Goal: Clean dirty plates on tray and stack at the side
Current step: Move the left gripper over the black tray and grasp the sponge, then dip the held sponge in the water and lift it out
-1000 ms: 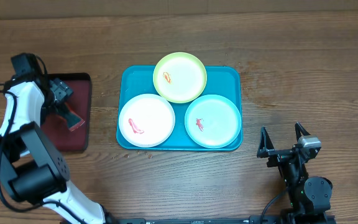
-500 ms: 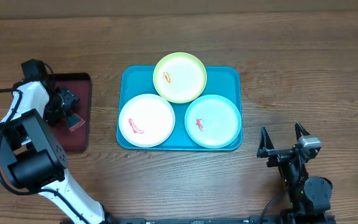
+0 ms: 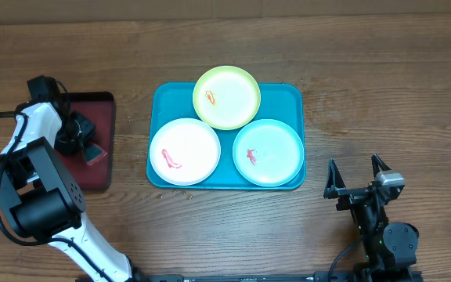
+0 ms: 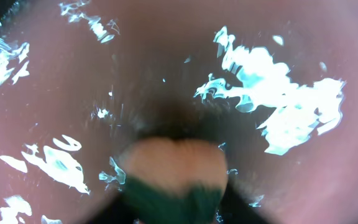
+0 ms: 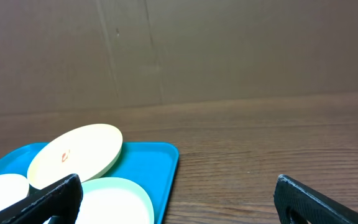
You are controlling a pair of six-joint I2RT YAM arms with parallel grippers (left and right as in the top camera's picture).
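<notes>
- One wooden table (image 3: 398, 86) carries the whole job. The bare wood beside the trays looks like the place for your stack of cleaned plates.
- Mid-table, the blue tray (image 3: 286, 102) holds all three plates. None has been lifted out, so I judge the cleaning has not really begun.
- Well apart on your left, the dark red tray (image 3: 92, 178) seems to be a parking place that keeps the cleaning tool off the dishes.
- The yellow-green plate (image 3: 237, 102) lies at the far edge, overhanging the rim and apparently riding on its two neighbours. The white plate (image 3: 193, 143) is near-left and the mint plate (image 3: 279, 150) near-right, just beside each other. You would probably want the top one first.
- Your left gripper (image 3: 87, 144) hangs low over the dark red tray, right at the sponge. Blur hides the fingers in the wrist view, so you cannot tell whether they pinch it.
- Your right gripper (image 3: 356, 178) sits near the front edge, right of the blue tray. Its fingers are spread wide and empty, free to steady or carry a plate.
- The sponge (image 4: 173, 168), pale with a green face, lies on the dark red tray.
- A small red smear (image 3: 171, 159) marks each plate, so all three need wiping.
</notes>
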